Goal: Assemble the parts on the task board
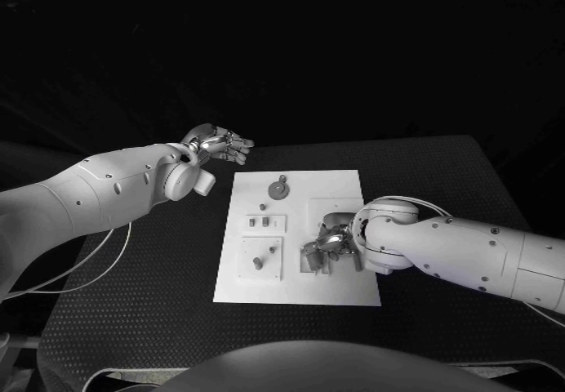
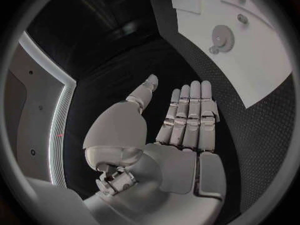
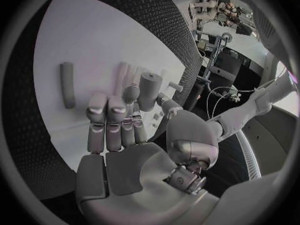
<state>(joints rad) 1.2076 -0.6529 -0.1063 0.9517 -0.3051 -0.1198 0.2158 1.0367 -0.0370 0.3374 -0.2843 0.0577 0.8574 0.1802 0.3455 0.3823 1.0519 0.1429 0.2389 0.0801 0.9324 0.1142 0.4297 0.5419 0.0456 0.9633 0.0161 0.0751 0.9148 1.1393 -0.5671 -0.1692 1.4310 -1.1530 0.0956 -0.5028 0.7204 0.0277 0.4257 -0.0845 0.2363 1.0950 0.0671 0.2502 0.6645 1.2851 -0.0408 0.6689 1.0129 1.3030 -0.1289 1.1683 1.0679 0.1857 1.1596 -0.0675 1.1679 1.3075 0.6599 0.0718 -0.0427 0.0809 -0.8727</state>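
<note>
Right hand [image 1: 332, 245] low over task board [image 1: 341, 184], fingers [image 3: 106, 116] half-curled round upright peg [image 3: 149, 87], holding it. Left hand [image 1: 218, 145] open, off board. Best kept closed squarely round peg before lifting.

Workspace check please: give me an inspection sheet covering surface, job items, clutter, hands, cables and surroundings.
Surface: black table, textured top.
Job's things: white task board mid-table; a gear-shaped part near its far edge, a small peg on a raised square, a rod-shaped part lying flat.
Clutter: nothing seen.
Hands: left hand raised beyond the board's far left corner, fingers apart, holding nothing; right hand low over the board's right side, fingers holding a stubby upright part.
Cables: thin pale cable hanging from the left arm.
Surroundings: dark around the table.
</note>
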